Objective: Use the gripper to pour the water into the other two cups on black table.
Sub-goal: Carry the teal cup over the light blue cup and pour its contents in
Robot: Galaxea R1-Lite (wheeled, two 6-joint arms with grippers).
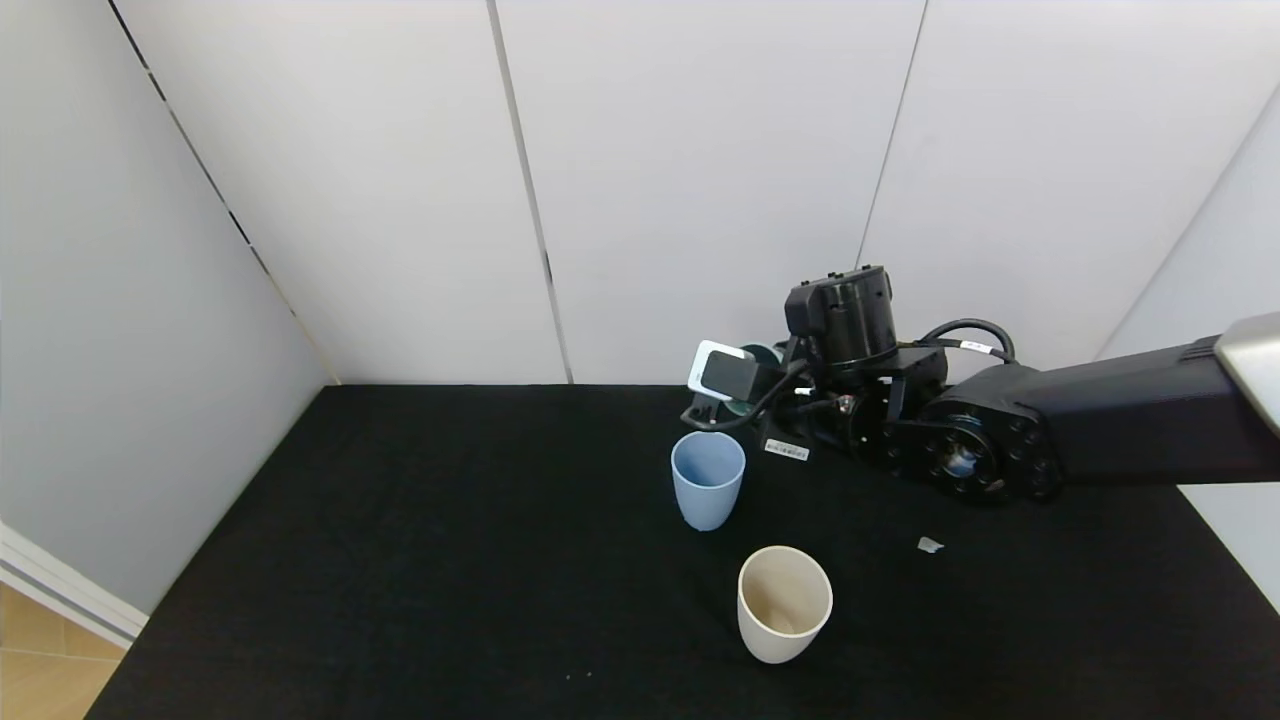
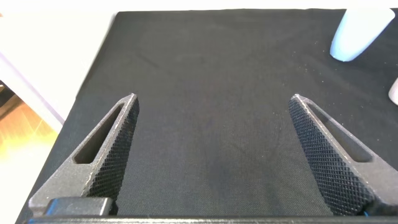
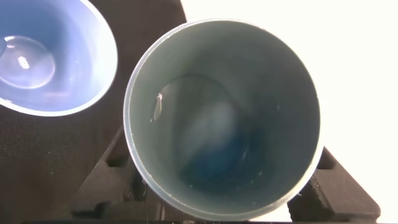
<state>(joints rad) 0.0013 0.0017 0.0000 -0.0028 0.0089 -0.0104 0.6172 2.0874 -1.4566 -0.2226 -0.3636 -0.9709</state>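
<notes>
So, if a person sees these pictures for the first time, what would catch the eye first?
Probably the right gripper at the far side of the black table, holding a teal cup just behind the light blue cup. Next, the cream-white cup standing nearer. The left gripper hangs open, empty.

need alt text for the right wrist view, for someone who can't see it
Looking straight down into a teal-green cup held between the right gripper's black fingers, with a little water pooled inside. Beside it stands the light blue cup on the black table, a small puddle of water at its bottom.
</notes>
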